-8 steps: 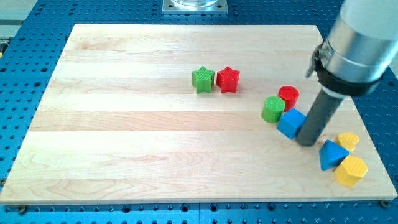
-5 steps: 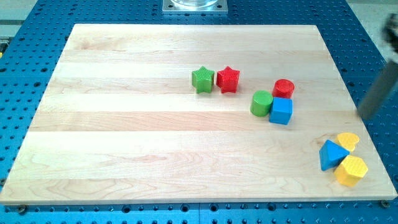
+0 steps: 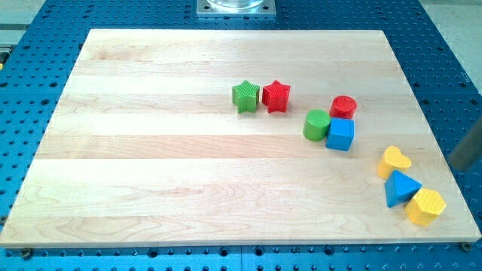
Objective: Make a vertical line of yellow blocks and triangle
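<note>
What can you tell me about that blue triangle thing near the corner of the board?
The blue triangle block is a small, solid-looking wedge with smooth sides, lying flat on the wooden board near the view's bottom right. A yellow heart-shaped block sits against its upper side and a round-looking yellow block against its lower right. My tip stands apart, farther right.

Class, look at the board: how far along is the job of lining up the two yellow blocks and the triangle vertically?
Mostly done: the yellow heart, blue triangle and yellow hexagon-like block sit clustered at the view's lower right, touching or nearly so. The chain slants toward the view's right, so straightening is left. The rod shows at the right edge; my tip's end is hard to make out.
</note>
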`<state>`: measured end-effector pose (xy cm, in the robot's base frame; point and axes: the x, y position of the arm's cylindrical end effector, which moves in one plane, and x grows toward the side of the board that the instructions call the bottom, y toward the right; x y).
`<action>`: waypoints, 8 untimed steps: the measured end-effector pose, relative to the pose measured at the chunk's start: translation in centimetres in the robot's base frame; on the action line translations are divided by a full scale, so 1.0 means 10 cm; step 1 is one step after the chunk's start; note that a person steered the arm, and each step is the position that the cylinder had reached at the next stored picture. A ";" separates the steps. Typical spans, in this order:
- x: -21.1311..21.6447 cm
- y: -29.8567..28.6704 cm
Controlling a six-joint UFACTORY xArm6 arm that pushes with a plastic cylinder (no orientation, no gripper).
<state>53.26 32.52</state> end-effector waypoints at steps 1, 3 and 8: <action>0.58 -0.45; 0.85 -0.97; 0.17 -1.01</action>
<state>54.93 22.39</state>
